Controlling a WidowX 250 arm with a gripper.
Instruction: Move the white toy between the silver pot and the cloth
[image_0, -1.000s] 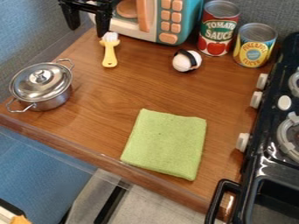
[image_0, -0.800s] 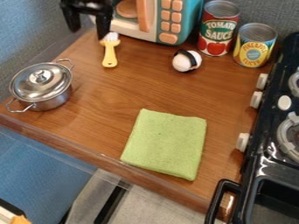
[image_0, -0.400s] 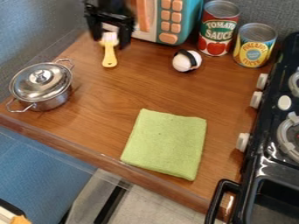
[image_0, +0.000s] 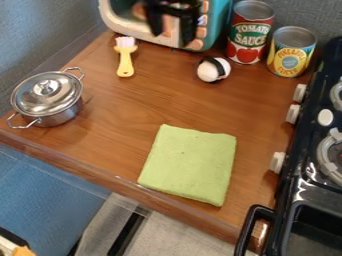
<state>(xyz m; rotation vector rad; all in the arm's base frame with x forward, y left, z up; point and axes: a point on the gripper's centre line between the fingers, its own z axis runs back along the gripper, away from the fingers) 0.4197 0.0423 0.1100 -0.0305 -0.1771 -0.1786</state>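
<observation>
White toy: small and roundish with a black band around it, on the wooden counter (image_0: 120, 115), near the tomato can (image_0: 249, 41). White toy (image_0: 209, 73) is not at the goal.
Gripper: black gripper (image_0: 172, 38) hangs in front of the toy microwave (image_0: 117, 21), up and to the view's left of the toy. Fingers spread, nothing between them.
Handling: looks light. Shell probably smooth and maybe slippery; can't tell stiff from soft. Round shape could roll if nudged. Doesn't look fragile, so a moderate squeeze should do.
Grip spot: take it across the widest part, one finger each side, centred and low enough not to squirt it out. Watch the cans, incl. the pineapple can (image_0: 292, 52).
Silver pot: silver pot (image_0: 48, 97) at the view's left, lid on.
Cloth: green cloth (image_0: 188, 165) lies flat near the front edge.
Drop zone: wood between pot and cloth. Set down gently, release slowly, else it may roll.
Status: pick still to do. Next is likely lining up over the toy, then lowering.
</observation>
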